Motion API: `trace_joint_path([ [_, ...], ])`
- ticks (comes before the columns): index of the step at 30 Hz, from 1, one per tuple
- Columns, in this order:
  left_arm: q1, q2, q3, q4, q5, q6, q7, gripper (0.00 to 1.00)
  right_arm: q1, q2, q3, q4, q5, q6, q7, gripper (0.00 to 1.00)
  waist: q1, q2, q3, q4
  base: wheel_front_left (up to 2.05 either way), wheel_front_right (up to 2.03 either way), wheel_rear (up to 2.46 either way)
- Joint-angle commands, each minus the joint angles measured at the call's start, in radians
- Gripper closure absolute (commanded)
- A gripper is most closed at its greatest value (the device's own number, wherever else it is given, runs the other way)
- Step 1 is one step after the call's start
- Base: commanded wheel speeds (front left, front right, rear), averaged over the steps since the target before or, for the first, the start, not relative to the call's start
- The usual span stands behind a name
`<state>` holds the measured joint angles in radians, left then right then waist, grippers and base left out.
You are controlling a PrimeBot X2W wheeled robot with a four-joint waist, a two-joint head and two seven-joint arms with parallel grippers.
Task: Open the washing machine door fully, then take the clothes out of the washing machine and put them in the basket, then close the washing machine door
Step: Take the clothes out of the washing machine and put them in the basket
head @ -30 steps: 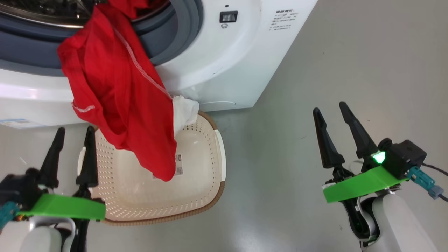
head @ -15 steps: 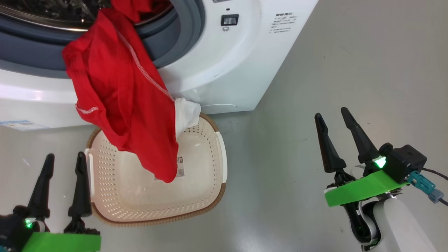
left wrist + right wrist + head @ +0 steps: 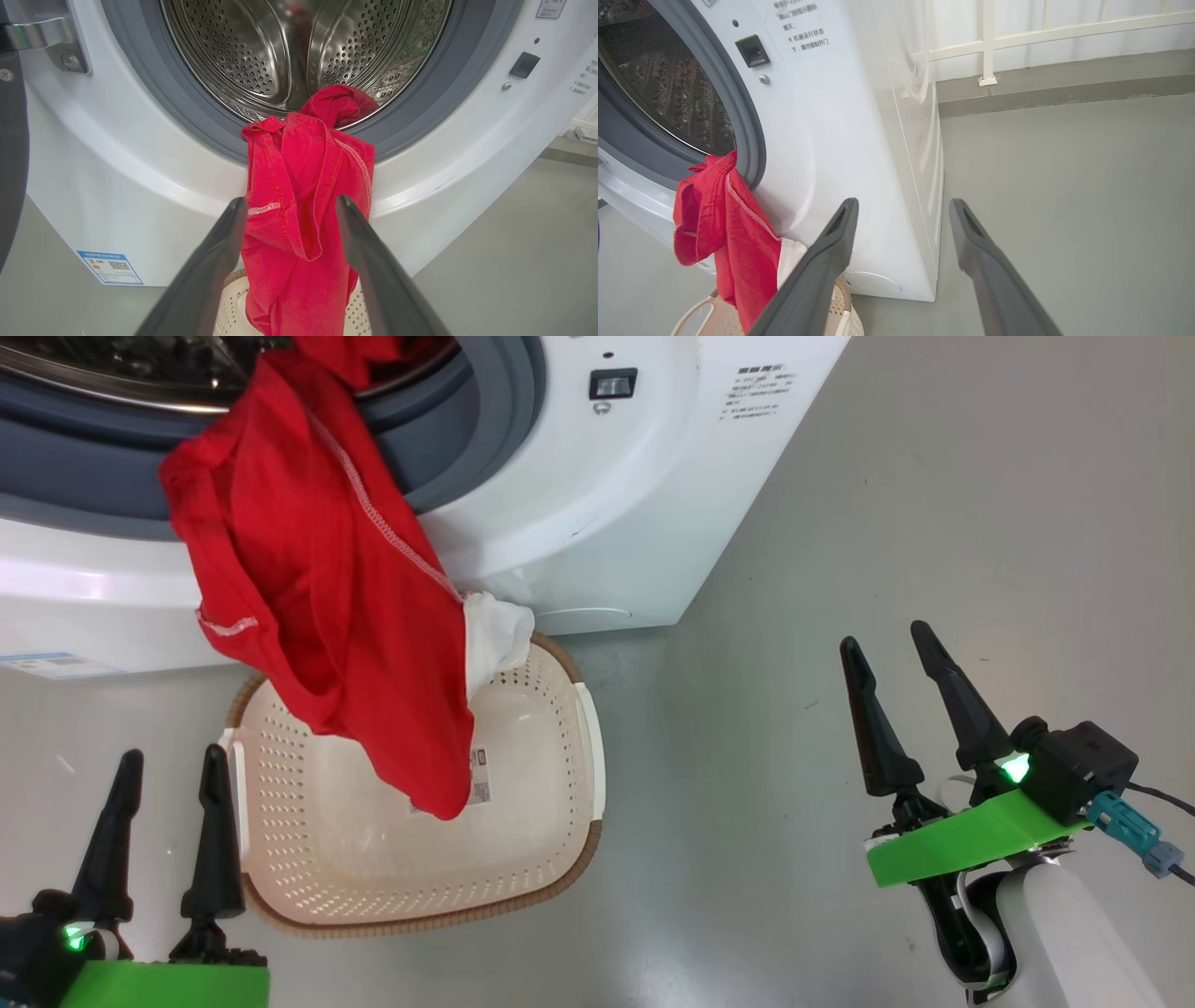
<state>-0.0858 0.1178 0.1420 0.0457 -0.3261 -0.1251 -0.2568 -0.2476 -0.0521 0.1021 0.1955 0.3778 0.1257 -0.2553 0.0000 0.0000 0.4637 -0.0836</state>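
– Over the lower lip of the grey gasket (image 3: 187,116), the red garment (image 3: 327,607) is hanging out of the steel drum (image 3: 280,42), its top end bunching just inside the opening.

– Which way is its long axis running?

– Straight down the white front of the washing machine (image 3: 597,523). Its lower tip is dangling within the mouth of the basket (image 3: 532,784), and a white cloth panel (image 3: 495,635) on its right edge is hanging just at the basket's far rim.

– So it is draping between machine and basket, not lying in the basket yet. Which arm is sitting closer?

– The left gripper (image 3: 173,754). It is hovering beside the basket's near left corner. In its wrist view the hanging cloth is showing right between its two fingers, ahead and somewhat above, apart from both.

– And its jaws?

– Standing wide apart, holding nothing. The right gripper (image 3: 883,636) is spreading just as wide and empty, but it is hanging well off to the right over the bare grey floor (image 3: 934,476). It is pointing alongside the machine's right corner and not at the cloth.

– Then I am judging the left arm the one to go: forward and up along its own fingers, closing across the narrow hanging band rather than along its length.
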Motion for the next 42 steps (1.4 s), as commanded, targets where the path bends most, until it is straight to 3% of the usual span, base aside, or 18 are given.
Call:
trace_joint_path([
  [1,0.0,0.019,0.037,-0.019,0.001,-0.006,-0.005,0.0,0.006,0.002,0.016,-0.025,0.001,0.005,-0.006,0.0,0.0,0.0,0.001,0.0,0.0,0.0,0.0],
  [16,-0.107,0.065,-0.002,0.083,-0.034,-0.006,-0.005,0.0,-0.005,0.002,0.018,-0.027,0.007,0.005,-0.006,0.0,0.0,0.0,0.02,0.004,0.0,0.0,0.0],
  [33,-0.425,0.16,-0.137,0.478,-0.127,-0.006,-0.005,0.0,-0.019,0.002,0.032,-0.032,0.015,0.005,-0.006,0.0,0.0,0.0,0.055,-0.011,0.0,0.0,0.0],
  [42,-0.571,0.198,-0.206,0.617,-0.159,-0.006,-0.005,0.0,-0.023,0.002,0.04,-0.035,0.019,0.005,-0.006,0.0,0.0,0.0,0.071,-0.028,0.0,0.0,0.0],
])
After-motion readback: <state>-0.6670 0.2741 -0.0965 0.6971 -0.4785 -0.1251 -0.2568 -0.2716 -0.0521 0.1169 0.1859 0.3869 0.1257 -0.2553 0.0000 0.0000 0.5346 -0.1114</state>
